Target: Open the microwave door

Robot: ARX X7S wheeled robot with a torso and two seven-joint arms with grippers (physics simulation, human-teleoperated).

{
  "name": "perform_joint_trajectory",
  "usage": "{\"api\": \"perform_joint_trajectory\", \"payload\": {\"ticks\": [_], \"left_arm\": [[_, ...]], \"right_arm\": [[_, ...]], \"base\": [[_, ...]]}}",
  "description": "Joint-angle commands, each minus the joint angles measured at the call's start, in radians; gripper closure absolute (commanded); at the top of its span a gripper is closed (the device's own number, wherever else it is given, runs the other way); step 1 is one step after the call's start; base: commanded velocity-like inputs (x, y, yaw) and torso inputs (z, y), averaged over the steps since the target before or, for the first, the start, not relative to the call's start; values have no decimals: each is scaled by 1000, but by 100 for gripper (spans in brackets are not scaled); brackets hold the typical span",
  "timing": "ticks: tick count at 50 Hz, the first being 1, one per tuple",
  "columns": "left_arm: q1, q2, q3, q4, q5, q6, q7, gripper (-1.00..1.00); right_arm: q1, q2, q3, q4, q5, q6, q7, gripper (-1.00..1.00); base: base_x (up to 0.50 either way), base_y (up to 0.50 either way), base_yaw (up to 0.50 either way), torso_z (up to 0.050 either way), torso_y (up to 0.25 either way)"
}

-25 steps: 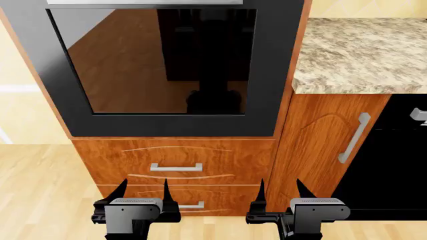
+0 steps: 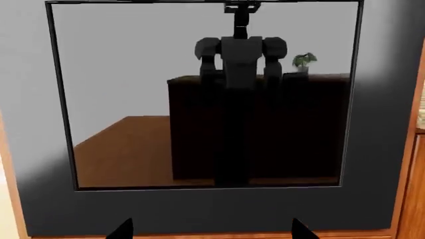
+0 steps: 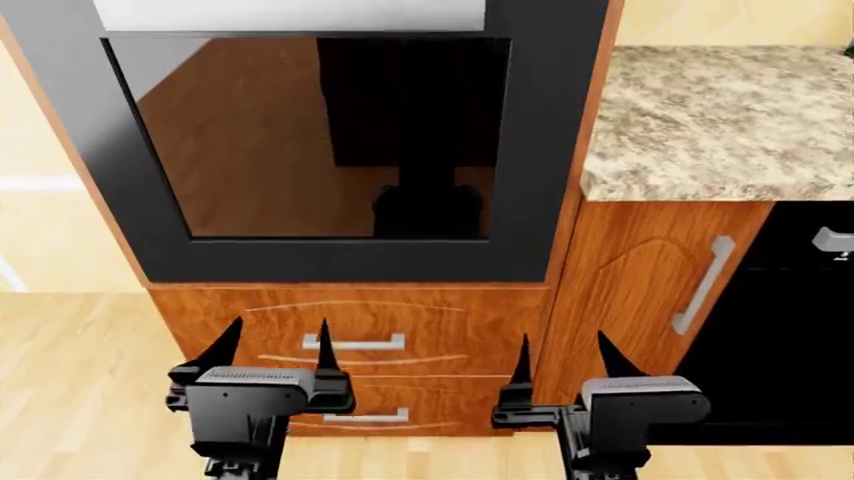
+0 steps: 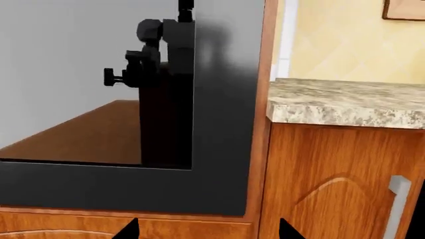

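Both end effectors sit at the bottom of the head view, in front of the wooden drawers. The left end effector (image 3: 271, 350) has its two dark fingers spread wide apart, holding nothing and touching nothing. The right end effector (image 3: 561, 360) is likewise spread wide and empty, its fingertips (image 3: 522, 362) pointing up toward the cabinet front.

The microwave door (image 3: 314, 150) fills the upper left and centre of the head view: a dark frame around a glossy glass pane that mirrors the floor and the robot. It appears to lie flush and closed, with what looks like a pale handle along its top. Below it are two drawer handles, the upper drawer handle (image 3: 358, 343) lying mostly to the right of the left end effector's fingers in the picture. The stone-topped desk (image 3: 721, 110) occupies the upper right, above a cabinet door with a vertical handle (image 3: 702, 285).
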Motion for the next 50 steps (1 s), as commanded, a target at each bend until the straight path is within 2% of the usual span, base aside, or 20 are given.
{"api": "perform_joint_trajectory", "payload": {"ticks": [1, 9, 13, 22, 32, 34, 40, 50], "left_arm": [[-90, -49, 8, 171, -24, -83, -3, -100], [-238, -96, -16, 433, -68, -290, -2, -100], [-338, -114, -35, 505, -93, -370, -3, -100], [-536, -149, -74, 602, -135, -518, -16, -100], [-694, -173, -147, 750, -201, -678, -46, -100], [-720, -178, -162, 770, -215, -703, -48, -100], [-729, -179, -181, 777, -231, -705, -51, -100], [-716, -172, -180, 763, -241, -684, -53, -100]], "right_arm": [[62, 50, -19, -182, -11, 82, 13, -100], [204, 96, 28, -481, 22, 301, 6, -100], [292, 116, 46, -616, 33, 420, 5, -100], [472, 147, 54, -765, 56, 605, -6, -100], [592, 160, 94, -932, 102, 781, 1, -100], [608, 180, 102, -939, 132, 785, 27, -100], [624, 345, 59, -938, 344, 743, 257, -100], [591, 381, 38, -915, 362, 712, 296, -100]], "base": [[0, 0, 0, 50, 0], [0, 0, 0, 50, 0], [0, 0, 0, 50, 0], [0, 0, 0, 50, 0], [0, 0, 0, 50, 0], [0, 0, 0, 50, 0], [0, 0, 0, 39, 0], [384, -32, 0, 0, 0]]}}
